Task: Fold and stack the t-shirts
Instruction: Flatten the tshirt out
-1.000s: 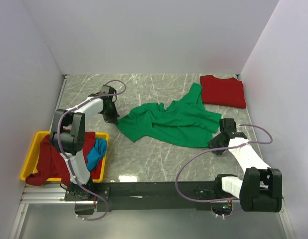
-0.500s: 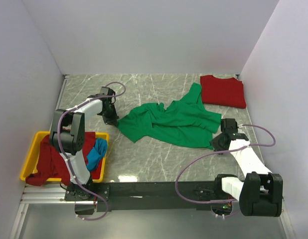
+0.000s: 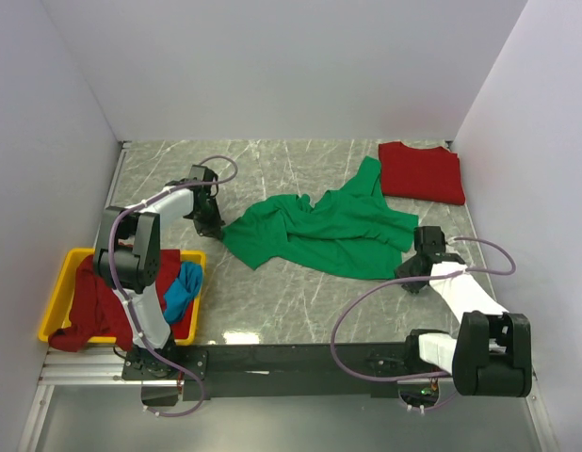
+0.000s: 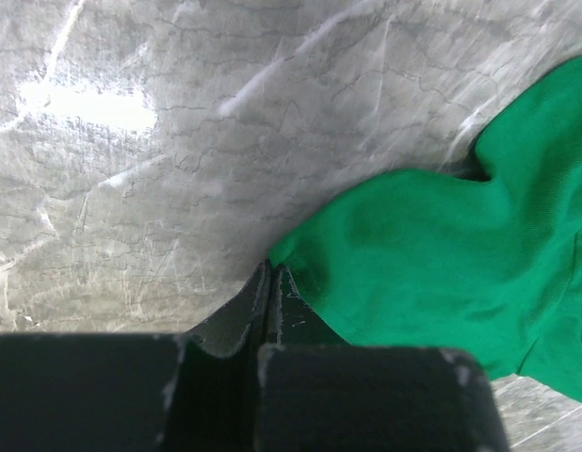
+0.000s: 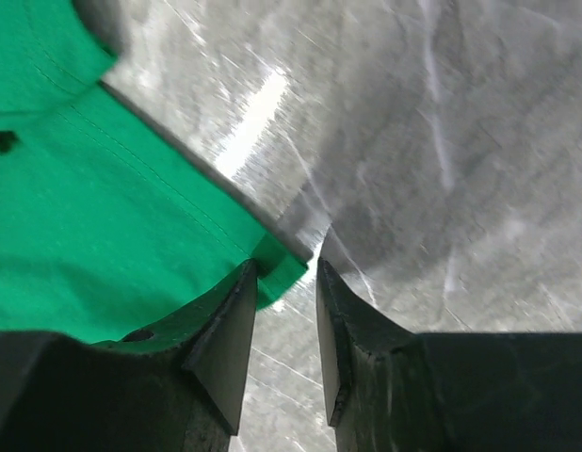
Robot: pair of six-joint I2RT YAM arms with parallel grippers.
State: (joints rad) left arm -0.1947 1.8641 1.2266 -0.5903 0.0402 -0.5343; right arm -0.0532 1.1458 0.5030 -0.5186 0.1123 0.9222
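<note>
Top external: high, behind near edge, looking down over whole table [image 3: 272, 301]. Wrist views: close, aimed downward; each shares one green t-shirt [image 3: 319, 231] edge with top view.

The green shirt [image 3: 319, 231] sprawls crumpled across the middle of the surface [image 3: 272, 297]. In front of it and behind it bare marble lies open. At its far right the folded red shirt [image 3: 421, 172] fills the back corner. Well to its left the full yellow bin [image 3: 54, 306] blocks the near edge.
</note>
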